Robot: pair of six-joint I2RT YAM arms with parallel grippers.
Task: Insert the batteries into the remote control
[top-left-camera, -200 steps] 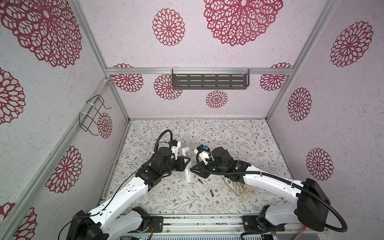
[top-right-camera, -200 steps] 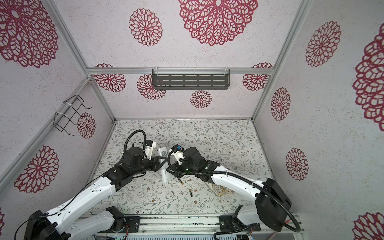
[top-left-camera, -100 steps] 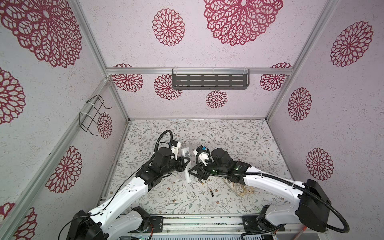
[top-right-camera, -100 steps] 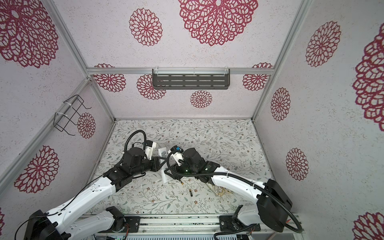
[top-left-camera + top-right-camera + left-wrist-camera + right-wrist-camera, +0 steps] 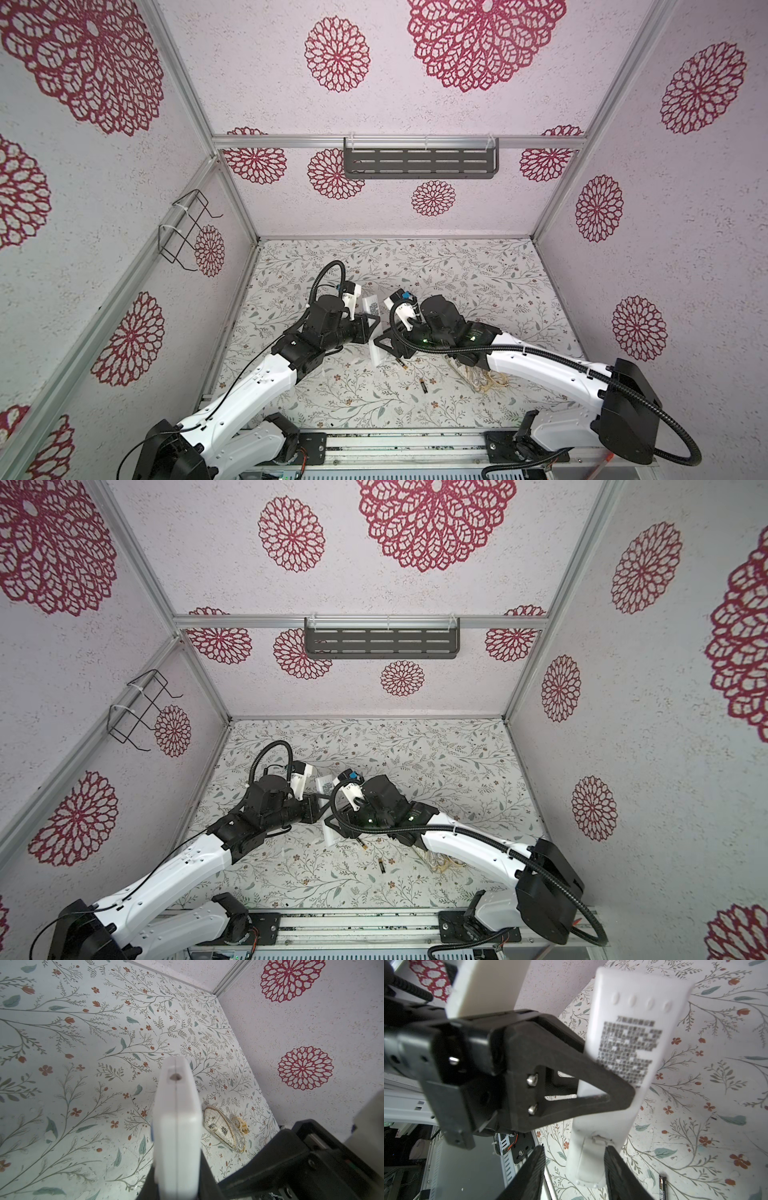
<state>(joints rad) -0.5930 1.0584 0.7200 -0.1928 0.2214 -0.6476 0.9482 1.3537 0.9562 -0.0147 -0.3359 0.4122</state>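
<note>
Clamped shut on the remote control (image 5: pixel 629 1049) at mid-length with the left end effector (image 5: pixel 372 330); held on end above the bench (image 5: pixel 457 270), code-sticker side turned to the right arm. Over the last second, spread the right end effector (image 5: pixel 574 1148) from nearly closed to clearly apart. Now straddling the remote's lower end without gripping it, close against one edge, a visible gap at the other. Looks like a let-go after a first pinch at the battery cover (image 5: pixel 589 1167), or a reset for a better bite. Still seated, by the look of the seam and latch notch, so no slot open for loading yet. Nothing carried on the right side. Left lying on the bench, just below the remote's lower end: nearer battery (image 5: pixel 401 365), then farther battery (image 5: pixel 424 387), near each other but apart, neither touched.

Containers. Inside the remote's compartment: hidden under the cover, presumably nothing. On the bench, partly under the right arm: a pale pouch (image 5: pixel 224 1132) with cords, lying flat; contents impossible to tell. On the back wall, a grey slotted shelf (image 5: pixel 419 164); on the left wall, a wire basket (image 5: pixel 183 232); nothing seen in either.
</note>
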